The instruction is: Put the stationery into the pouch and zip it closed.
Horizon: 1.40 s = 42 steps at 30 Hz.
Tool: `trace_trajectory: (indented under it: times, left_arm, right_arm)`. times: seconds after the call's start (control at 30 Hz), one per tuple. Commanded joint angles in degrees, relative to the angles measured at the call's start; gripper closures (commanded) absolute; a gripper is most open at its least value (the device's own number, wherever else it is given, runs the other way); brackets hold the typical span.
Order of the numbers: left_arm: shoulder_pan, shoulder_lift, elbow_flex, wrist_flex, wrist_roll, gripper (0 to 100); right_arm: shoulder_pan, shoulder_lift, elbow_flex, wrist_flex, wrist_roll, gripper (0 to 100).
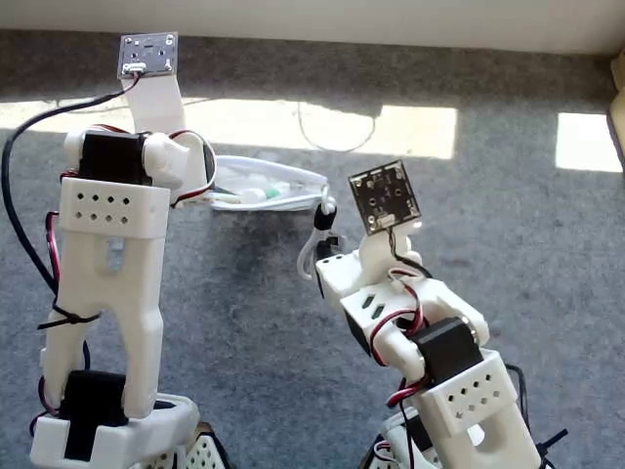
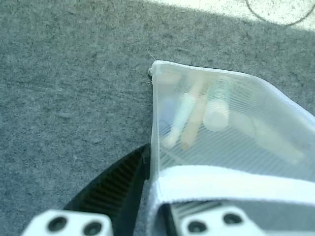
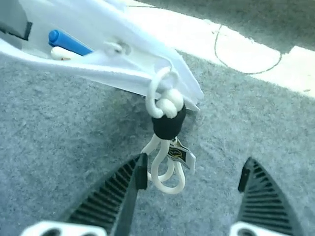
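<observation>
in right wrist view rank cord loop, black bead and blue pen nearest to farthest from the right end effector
1. cord loop, inside the open right end effector
2. black bead, at the pouch's corner
3. blue pen, inside it

Left arm (image 1: 107, 254), right arm (image 1: 430, 342): white plastic shells, rows of small round holes. Black motor blocks (image 1: 112, 156) at joints. Red-black wires (image 1: 400, 313); thick black cable (image 1: 15, 195). Square grey circuit boards (image 1: 147, 54), corner screws. Black ribbed end effector fingers (image 3: 115, 196).

Grey carpet (image 1: 254, 322) covers the floor, crossed by a bright band of sunlight (image 1: 420, 132) with a second patch (image 1: 586, 142) at the side. A thin looped wire (image 3: 246, 73) lies across the lit strip.
</observation>
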Motion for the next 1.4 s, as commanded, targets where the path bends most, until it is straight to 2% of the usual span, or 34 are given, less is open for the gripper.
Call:
trace_trajectory:
  times: [0.0,0.13,0.4,0.57,0.93,1.37]
  left_arm:
    - [-0.7,-0.3,0.0,-0.4,-0.4,99]
    - [-0.7,-0.3,0.3,-0.4,-0.4,99]
    - [-0.7,-0.7,4.0,-4.0,-0.4,99]
    - [-0.7,-0.7,4.0,-4.0,-0.4,99]
    - [-0.6,-0.7,4.0,-4.0,-0.4,99]
    - [-0.5,-0.6,4.0,-4.0,-0.4,99]
  right_arm:
    - [0.5,-1.6,-0.3,-2.9,0.5,71.2]
    - [0.5,-5.2,2.7,-4.8,0.5,71.1]
    - [0.3,-22.3,19.1,-17.0,0.9,71.1]
    - [0.0,-22.8,22.5,-20.0,0.9,71.1]
    - [-2.2,-22.9,32.0,-37.6,0.9,71.2]
    - [-2.1,-23.2,38.2,-50.4,0.9,71.4]
